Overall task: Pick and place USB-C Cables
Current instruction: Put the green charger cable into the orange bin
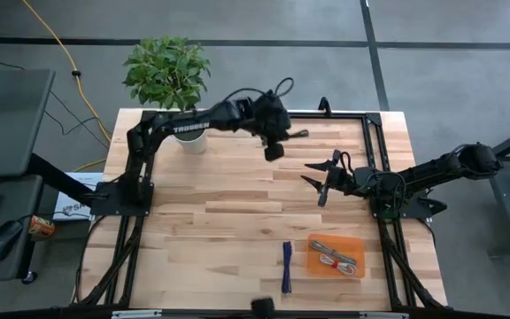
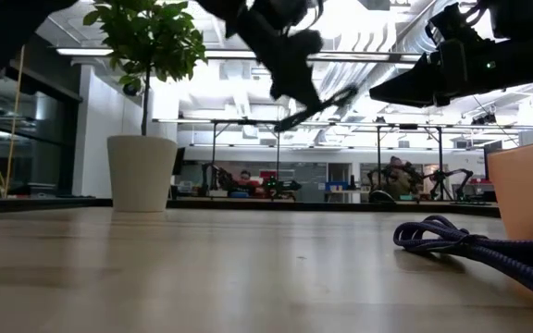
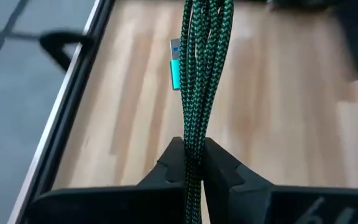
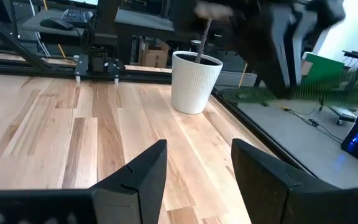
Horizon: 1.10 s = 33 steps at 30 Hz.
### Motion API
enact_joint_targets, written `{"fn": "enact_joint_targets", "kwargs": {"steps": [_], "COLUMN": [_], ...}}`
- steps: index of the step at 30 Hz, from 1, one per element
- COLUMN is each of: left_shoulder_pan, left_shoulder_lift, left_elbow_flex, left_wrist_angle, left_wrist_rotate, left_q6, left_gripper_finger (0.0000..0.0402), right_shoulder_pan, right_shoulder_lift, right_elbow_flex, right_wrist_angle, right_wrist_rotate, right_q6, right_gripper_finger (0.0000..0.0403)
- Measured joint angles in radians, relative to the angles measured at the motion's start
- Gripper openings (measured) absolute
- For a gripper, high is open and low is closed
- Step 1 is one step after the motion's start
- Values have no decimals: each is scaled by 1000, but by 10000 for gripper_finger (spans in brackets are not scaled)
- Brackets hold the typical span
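Observation:
A green braided USB-C cable bundle [image 3: 202, 68] with a teal plug [image 3: 176, 65] is in my left gripper [image 3: 194, 149], which is shut on it high over the table's far middle [image 1: 274, 143]. In the low view the bundle [image 2: 317, 104] slants in the air. My right gripper [image 1: 308, 174] hovers open just right of centre, touching nothing; its fingers stand apart [image 4: 197, 174]. The dark blue cable [image 1: 286, 266] lies flat on the table near the front edge. The silvery grey and the white-and-red cables [image 1: 336, 257] lie inside the orange tray [image 1: 315, 241]. My left gripper pinches the green bundle between its two fingers, several strands together, at a spot [image 3: 194, 134] back from the plug end. The fingers lie across the bundle. It is lifted clear of the table, and its plug end sticks out toward the table's right [image 1: 301, 135].
A potted plant in a white pot [image 1: 189, 137] stands at the far left of the table, close behind the left arm. The orange tray sits at the near right, the blue cable [image 2: 470, 245] just left of it. Black frame rails [image 1: 372, 133] run along the far and right edges.

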<state>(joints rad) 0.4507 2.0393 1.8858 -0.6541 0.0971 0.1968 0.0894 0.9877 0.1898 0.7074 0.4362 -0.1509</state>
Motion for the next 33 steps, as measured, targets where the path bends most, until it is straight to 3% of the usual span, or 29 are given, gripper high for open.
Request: {"fn": "enact_joint_targets", "kwargs": {"steps": [9,12,16,22,26,30,33], "left_shoulder_pan": [-146,-174,-191,-213,-290,-351,-352], "left_shoulder_lift": [-12,-45,-189,-452,-526,-532,-533], "left_elbow_flex": [-5,-81,-331,-868,-1132,-1272,-1284], "left_wrist_angle": [98,203,448,1059,1400,1693,1740], "left_wrist_rotate": [31,36,42,39,4,-134,-157], "left_q6": [-42,-65,-125,-314,-362,-364,-389], "left_gripper_finger": [0,0,0,0,0,0,0], "right_shoulder_pan": [0,1,1,1,0,0,-4], "right_shoulder_lift": [0,0,0,0,0,4,40], "right_elbow_flex": [0,0,0,0,0,28,112], "right_wrist_angle": [-27,-49,-75,-63,57,126,26], "right_wrist_rotate": [-2,-18,-52,-108,-193,-252,-267], "right_q6": [15,19,20,67,74,132,179], "right_gripper_finger": [172,172,172,172,172,172,172]}}
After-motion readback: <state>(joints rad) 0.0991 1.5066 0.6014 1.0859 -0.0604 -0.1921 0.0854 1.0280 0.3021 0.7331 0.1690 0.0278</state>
